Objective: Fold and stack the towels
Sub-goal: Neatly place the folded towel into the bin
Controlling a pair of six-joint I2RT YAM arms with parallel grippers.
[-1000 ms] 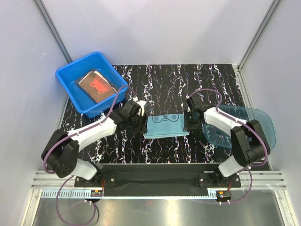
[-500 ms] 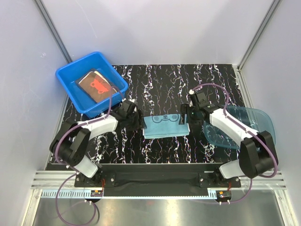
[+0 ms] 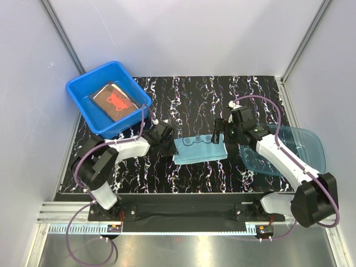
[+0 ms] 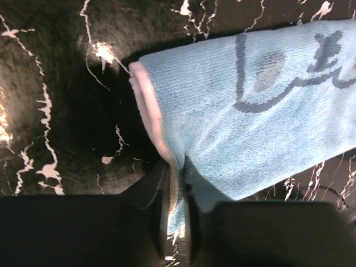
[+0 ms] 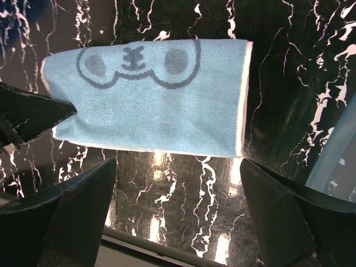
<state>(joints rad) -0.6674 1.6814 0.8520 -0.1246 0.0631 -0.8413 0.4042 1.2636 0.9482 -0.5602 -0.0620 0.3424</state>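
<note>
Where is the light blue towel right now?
In the top view the light blue towel lies mid-table between both arms, its left edge pinched in the left pincer, teal bowl at right.

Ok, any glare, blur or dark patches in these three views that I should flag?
Top external: evenly lit and sharp, soft shadows only. Left wrist: the left claw is a dark blurred mass at the bottom, the light blue towel pinched in it crisp. Right wrist: bright glare patches on the glossy table below the towel, the open right claw just black silhouettes.
</note>
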